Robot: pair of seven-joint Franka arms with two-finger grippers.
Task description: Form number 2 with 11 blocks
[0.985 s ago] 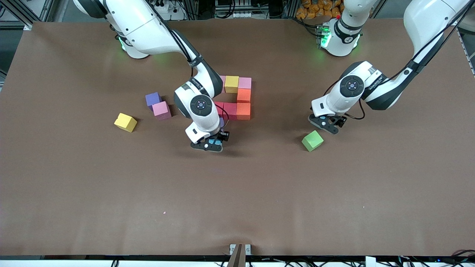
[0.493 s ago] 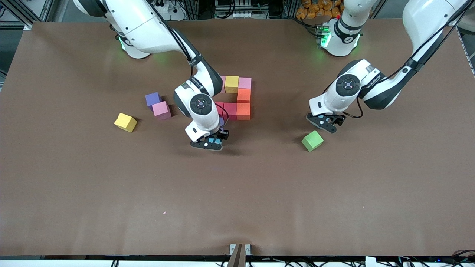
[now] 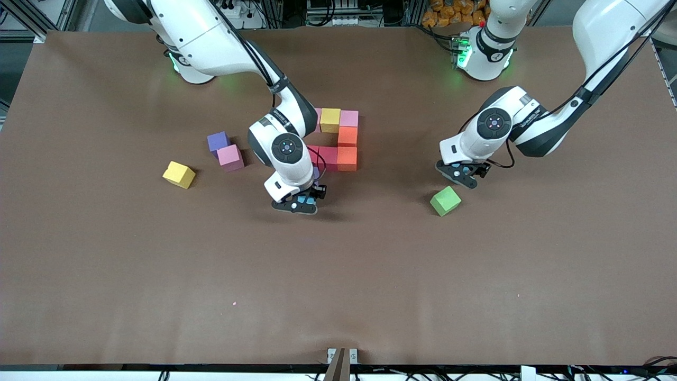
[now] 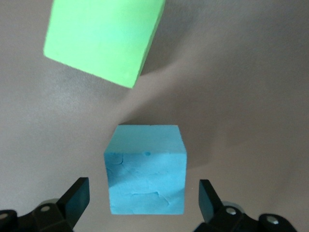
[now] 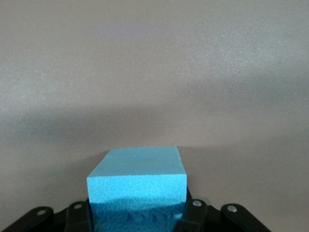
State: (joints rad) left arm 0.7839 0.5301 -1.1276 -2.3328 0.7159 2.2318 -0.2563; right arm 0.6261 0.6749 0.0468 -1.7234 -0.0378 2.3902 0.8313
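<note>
A partial number 2 lies mid-table: a yellow block [image 3: 330, 119], a pink block [image 3: 348, 118], two orange blocks [image 3: 347, 136] and two red blocks [image 3: 328, 157]. My right gripper [image 3: 300, 204] [image 5: 137, 212] is shut on a light blue block [image 5: 137, 181], low over bare table close to the red blocks. My left gripper [image 3: 459, 175] [image 4: 143, 203] is open, its fingers [image 4: 77, 198] straddling a second light blue block [image 4: 146, 176] without touching it. Loose purple [image 3: 218, 141], pink [image 3: 230, 157] and yellow [image 3: 179, 174] blocks lie toward the right arm's end.
A green cube [image 3: 445, 200] [image 4: 104, 38] sits tilted on the table just nearer the front camera than the left gripper's blue block. The right arm's wrist [image 3: 285, 151] covers part of the figure. Brown table [image 3: 338, 275] stretches bare toward the front camera.
The left gripper has shifted slightly toward the right arm's end, staying low and open. The right gripper, with its blue block, has barely moved.
</note>
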